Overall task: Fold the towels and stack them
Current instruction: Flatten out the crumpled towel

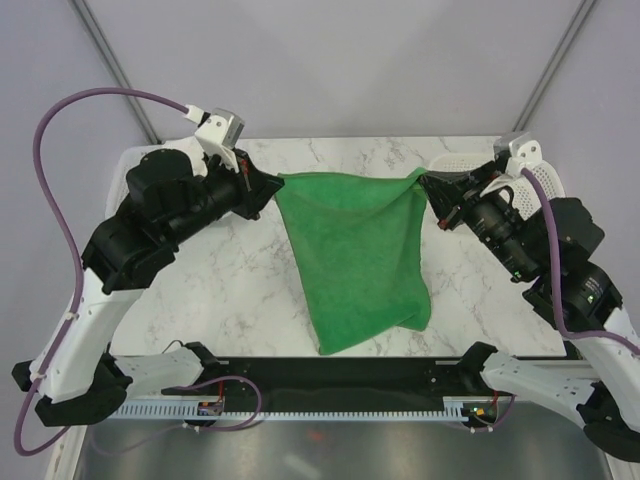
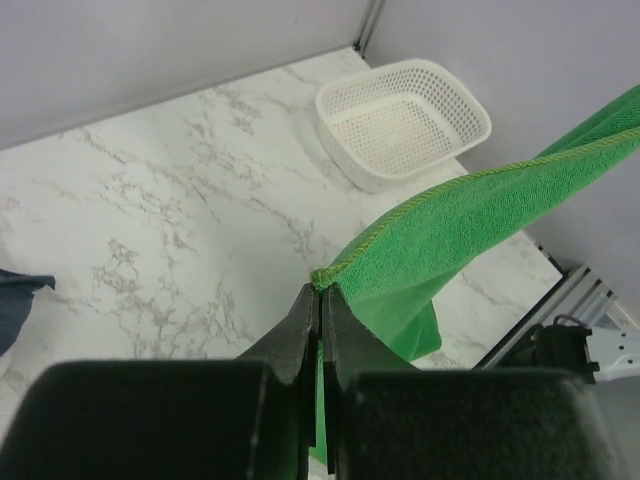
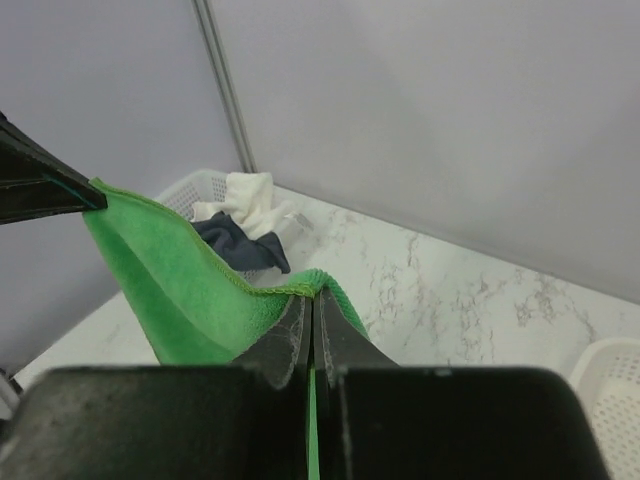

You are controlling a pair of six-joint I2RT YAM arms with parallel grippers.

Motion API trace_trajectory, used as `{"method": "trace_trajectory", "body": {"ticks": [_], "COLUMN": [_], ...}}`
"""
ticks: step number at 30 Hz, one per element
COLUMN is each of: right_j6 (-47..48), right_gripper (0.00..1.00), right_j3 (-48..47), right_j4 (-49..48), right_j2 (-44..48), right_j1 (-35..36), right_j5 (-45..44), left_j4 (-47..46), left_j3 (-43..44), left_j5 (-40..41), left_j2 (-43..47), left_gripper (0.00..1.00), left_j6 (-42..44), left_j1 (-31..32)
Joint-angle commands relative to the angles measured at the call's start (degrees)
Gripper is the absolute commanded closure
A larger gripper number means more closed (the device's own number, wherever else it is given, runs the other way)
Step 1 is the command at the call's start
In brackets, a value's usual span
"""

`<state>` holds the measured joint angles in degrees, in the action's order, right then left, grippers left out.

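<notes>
left fingers (image 2: 310, 320): clamp green towel (image 1: 355, 260) corner | right fingers (image 3: 300, 325): likewise (navy towel (image 3: 240, 250) in basket (image 3: 185, 190) partly hidden)

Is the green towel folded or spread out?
Spread: the green towel hangs stretched between left gripper and right gripper, each pinching a top corner.

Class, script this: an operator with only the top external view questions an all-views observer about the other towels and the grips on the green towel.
Operator: From above I see only the bright green cloth towel. Where are the others?
Observer: The right wrist view shows the dark navy cloth towel and cream-white cloth towel bunched in a white plastic mesh basket.
Operator: Are the grips sound?
Observer: Wrist views show the left gripper and right gripper each shut on a hemmed corner.
</notes>
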<state>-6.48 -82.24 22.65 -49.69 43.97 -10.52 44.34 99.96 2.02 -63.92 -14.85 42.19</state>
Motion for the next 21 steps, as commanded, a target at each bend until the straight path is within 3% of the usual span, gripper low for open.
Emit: {"method": "trace_trajectory", "body": {"ticks": [1,8,15,21], "right_j6": [-2.8,-10.5,-15.8,-20.8], "right_gripper": [1.00,1.00,1.00,1.00], "right_j3": [3.1,8.5,5.7,6.4], "right_j4": [2.1,0.8,-4.2,-9.3], "right_j2": [5.0,11.0,10.6,11.1], "right_j1": [-0.3,-0.3,-0.2,-0.3], "right_j5": [3.8,12.2,18.6,24.8], "left_j4": [0.4,0.9,1.5,1.3], "left_j3": [-1.9,-3.7,0.0,2.3], "left_j5": [-1.4,-7.5,-10.3,-18.3], "left_j2": [3.8,8.2,9.5,10.0], "left_gripper": [0.98,0.98,0.98,0.98], "left_j6": [2.5,-0.7,-2.5,-5.8], "left_j1": [-0.1,-0.1,-0.2,-0.1]}}
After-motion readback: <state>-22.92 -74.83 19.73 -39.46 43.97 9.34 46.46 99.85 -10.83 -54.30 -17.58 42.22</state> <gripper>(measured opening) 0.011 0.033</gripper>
